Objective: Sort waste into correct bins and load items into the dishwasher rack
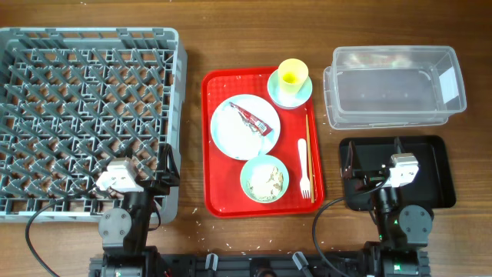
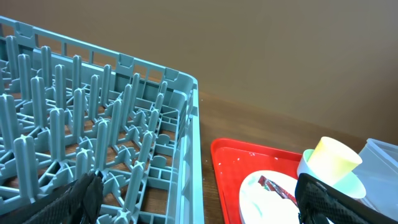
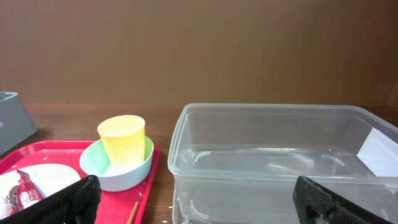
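The grey dishwasher rack (image 1: pixel 181 92) fills the left. On the red serving tray (image 1: pixel 219 192) a yellow cup (image 1: pixel 293 74) stands in a mint saucer (image 1: pixel 304 95). A white plate (image 1: pixel 234 135) carries the red wrapper (image 1: pixel 254 119). A mint bowl (image 1: pixel 247 181) holds whitish scraps (image 1: pixel 267 178). A white fork (image 1: pixel 304 169) and chopsticks (image 1: pixel 308 142) lie at the tray's right. The clear tub (image 1: pixel 384 85) stands far right, the black tray (image 1: pixel 438 177) in front of it. My left gripper (image 2: pixel 199 208) is open at the rack's near right corner. My right gripper (image 3: pixel 199 202) is open over the black tray. No napkin shows.
Rice-like crumbs lie scattered on the wood in front of the red tray. Bare wood strips run between rack and red tray, and between red tray and the bins. The tub carries a white label (image 1: pixel 447 83).
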You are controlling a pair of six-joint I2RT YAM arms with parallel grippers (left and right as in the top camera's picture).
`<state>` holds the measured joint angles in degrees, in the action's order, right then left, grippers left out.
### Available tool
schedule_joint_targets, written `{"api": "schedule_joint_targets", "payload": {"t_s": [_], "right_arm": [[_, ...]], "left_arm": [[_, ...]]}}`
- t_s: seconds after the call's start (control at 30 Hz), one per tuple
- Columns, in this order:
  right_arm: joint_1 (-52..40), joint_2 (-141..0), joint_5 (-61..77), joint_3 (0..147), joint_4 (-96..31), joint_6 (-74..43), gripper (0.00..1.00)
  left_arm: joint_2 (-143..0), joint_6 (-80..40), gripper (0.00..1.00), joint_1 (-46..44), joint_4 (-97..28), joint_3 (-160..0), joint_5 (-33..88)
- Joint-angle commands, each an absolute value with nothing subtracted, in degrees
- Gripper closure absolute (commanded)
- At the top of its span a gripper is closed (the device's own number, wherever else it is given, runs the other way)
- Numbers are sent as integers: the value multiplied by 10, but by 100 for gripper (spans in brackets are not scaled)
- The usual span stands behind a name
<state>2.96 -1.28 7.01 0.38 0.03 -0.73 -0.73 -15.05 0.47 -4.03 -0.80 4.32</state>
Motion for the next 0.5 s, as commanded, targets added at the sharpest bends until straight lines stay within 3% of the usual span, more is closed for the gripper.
{"api": "schedule_joint_targets", "payload": {"t_s": [0.0, 0.2, 0.37, 0.47], "right_arm": [[27, -16, 64, 3, 4, 0, 0], [27, -16, 64, 3, 3, 0, 0], [27, -16, 64, 3, 4, 0, 0], [27, -16, 64, 3, 3, 0, 0]], "left_arm": [[-5, -137, 0, 2, -41, -3, 37], [-5, -145, 0, 2, -12, -3, 30], [-5, -343, 0, 2, 7, -3, 308], [-5, -423, 0, 2, 43, -3, 338]]}}
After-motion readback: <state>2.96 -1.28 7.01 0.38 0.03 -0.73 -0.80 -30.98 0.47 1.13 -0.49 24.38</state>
